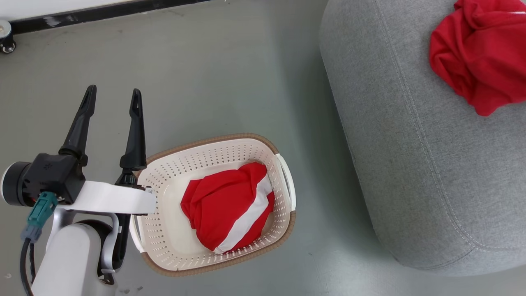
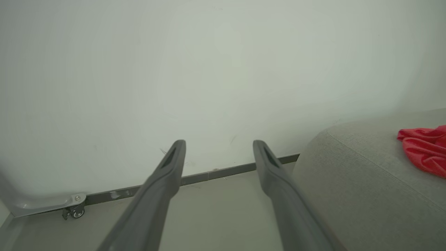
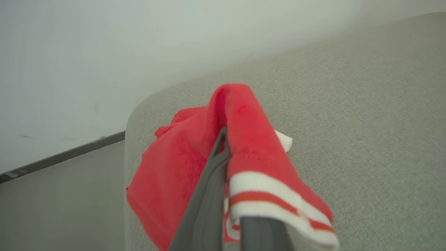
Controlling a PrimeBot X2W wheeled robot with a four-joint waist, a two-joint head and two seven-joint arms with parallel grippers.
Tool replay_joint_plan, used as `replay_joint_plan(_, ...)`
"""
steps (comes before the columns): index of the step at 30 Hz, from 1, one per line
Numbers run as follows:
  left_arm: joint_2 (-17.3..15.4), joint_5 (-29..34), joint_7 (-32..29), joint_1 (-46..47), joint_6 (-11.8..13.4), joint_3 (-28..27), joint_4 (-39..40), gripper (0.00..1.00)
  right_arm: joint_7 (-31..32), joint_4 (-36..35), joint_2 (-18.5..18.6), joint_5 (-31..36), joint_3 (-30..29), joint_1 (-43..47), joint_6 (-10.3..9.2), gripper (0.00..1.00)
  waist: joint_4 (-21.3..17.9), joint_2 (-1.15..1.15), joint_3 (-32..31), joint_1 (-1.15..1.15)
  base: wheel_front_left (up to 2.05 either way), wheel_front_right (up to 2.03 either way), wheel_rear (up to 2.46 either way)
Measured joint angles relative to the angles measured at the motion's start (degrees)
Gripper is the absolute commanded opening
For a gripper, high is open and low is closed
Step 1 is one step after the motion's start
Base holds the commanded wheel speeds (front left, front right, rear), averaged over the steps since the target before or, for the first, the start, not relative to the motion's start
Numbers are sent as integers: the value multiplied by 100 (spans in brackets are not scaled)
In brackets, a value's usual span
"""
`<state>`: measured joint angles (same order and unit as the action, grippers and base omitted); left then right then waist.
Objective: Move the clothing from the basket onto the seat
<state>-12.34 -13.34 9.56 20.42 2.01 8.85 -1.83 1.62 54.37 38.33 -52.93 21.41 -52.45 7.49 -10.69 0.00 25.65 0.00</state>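
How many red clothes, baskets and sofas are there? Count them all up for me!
Red clothes: 2
Basket: 1
Sofa: 1
Total: 4

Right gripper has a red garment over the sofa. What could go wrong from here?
The red mesh garment drapes its striped cuff over the shut right gripper; it may snag on release.
Its loose end seems close to the rounded edge of the grey woven-fabric seat and might slide off.
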Motion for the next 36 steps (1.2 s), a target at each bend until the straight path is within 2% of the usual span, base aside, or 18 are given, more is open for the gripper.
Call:
replay_joint_plan(6, 7, -1, 11, 0, 1, -13, -38, 100, 125, 41, -200, -64, 104, 113, 0, 0, -16, 0, -15, 0, 0, 0, 0)
replay_joint_plan(16, 38, -10, 62, 1, 1, -7, -142, 100, 156, 176, -250, -172, 100, 336, 0, 0, -41, 0, -52, 0, 0, 0, 0)
replay_joint_plan(17, 42, -10, 63, 1, 1, -5, -147, 100, 153, 193, -255, -192, 87, 339, 0, 13, -44, 0, -56, 0, 0, 0, 0)
replay_joint_plan(18, 47, -10, 64, 1, 1, -5, -154, 100, 135, 210, -260, -214, 67, 339, 0, 34, -46, 0, -59, 0, 0, 0, 0)
replay_joint_plan(19, 47, -10, 73, 1, 1, -5, -163, 100, 118, 218, -266, -214, 58, 339, 0, 49, -49, 0, -63, 0, 0, 0, 0)
replay_joint_plan(20, 47, -10, 109, 1, 1, -5, -172, 100, 103, 229, -276, -214, 51, 340, 0, 84, -53, 0, -67, 0, 0, 0, 0)
replay_joint_plan(21, 51, -10, 109, 1, 1, -5, -177, 100, 92, 250, -290, -218, 41, 343, 0, 100, -56, 0, -72, 0, 0, 0, 0)
replay_joint_plan(36, 204, -80, 243, 2, 1, 1, -357, 100, -71, 123, -363, -345, 116, 900, 1, 100, -135, 0, -190, 0, 0, 0, 0)
